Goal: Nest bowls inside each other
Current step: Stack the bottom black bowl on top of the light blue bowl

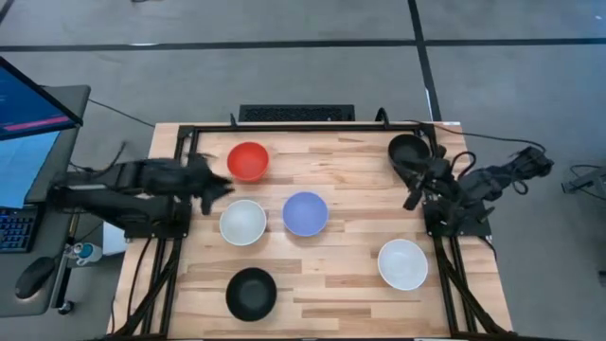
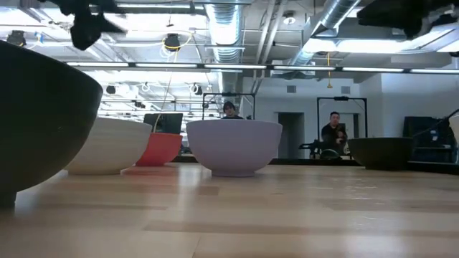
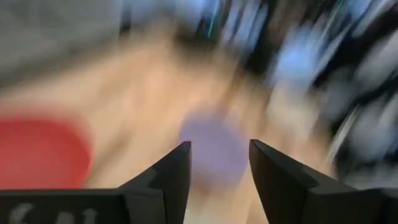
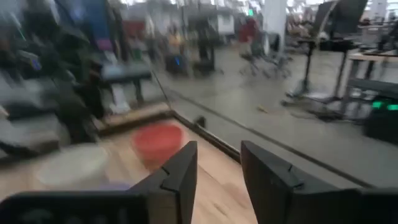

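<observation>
Six bowls rest upright on their bases on the wooden table: red (image 1: 248,161), white (image 1: 243,222), pale blue (image 1: 305,213), black (image 1: 251,294), a second white (image 1: 402,263) and a second black (image 1: 408,150) at the far right corner. My left gripper (image 1: 216,187) hovers open above the table between the red bowl and the nearer white one; its wrist view, smeared by motion, shows the red bowl (image 3: 40,152) and the pale blue bowl (image 3: 214,149) beyond the gripper (image 3: 219,146). My right gripper (image 4: 217,146) is open and empty, in the air beside the far black bowl.
A black frame (image 1: 284,126) runs along the table's far and side edges. A monitor (image 1: 28,104) and keyboard stand off the left side. Bare wood lies between the pale blue bowl and the near white bowl. People (image 2: 333,132) sit in the room behind.
</observation>
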Tool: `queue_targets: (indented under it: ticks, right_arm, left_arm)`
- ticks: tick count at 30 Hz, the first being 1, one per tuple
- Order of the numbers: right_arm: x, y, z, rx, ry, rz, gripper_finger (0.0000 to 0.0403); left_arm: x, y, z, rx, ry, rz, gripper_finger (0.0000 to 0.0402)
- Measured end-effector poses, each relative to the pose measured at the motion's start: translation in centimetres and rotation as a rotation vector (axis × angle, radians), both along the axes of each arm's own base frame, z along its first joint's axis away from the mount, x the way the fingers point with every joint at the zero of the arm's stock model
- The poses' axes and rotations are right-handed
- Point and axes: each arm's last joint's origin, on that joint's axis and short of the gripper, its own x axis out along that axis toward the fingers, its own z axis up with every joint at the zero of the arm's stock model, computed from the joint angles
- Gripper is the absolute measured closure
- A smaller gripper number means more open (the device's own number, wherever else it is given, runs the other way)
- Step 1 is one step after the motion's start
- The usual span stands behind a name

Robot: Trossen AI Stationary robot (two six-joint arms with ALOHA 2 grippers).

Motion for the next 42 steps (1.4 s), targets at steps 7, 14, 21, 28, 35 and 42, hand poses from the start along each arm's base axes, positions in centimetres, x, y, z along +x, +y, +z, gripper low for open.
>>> queue_targets:
  ticks: [7,14,21,28,35,42]
  right_arm:
    - [2.2,0.5,2.7,0.05,0.162,-0.016,0.0266]
    - [2.4,0.3,2.8,0.22,0.107,0.001,0.0262]
    - [2.7,0.5,2.9,0.248,0.094,0.02,0.026]
    - [2.9,0.6,3.0,0.254,0.078,0.022,0.0259]
    - [2.9,0.6,3.0,0.246,0.081,0.02,0.0257]
    - [2.9,0.6,3.0,0.252,0.086,0.037,0.026]
  left_arm:
    - [5.1,-2.9,-0.4,0.093,0.635,-0.266,0.0269]
    - [6.1,-8.4,-1.3,0.17,0.629,-0.337,0.0271]
    - [5.4,-13.1,-3.1,0.131,0.66,-0.263,0.0271]
    - [4.9,-18.7,-5.0,-0.075,0.635,-0.147,0.0271]
    - [6.4,-21.9,-7.2,-0.129,0.645,-0.065,0.0271]
    - [7.7,-23.0,-8.9,-0.13,0.686,-0.022,0.0271]
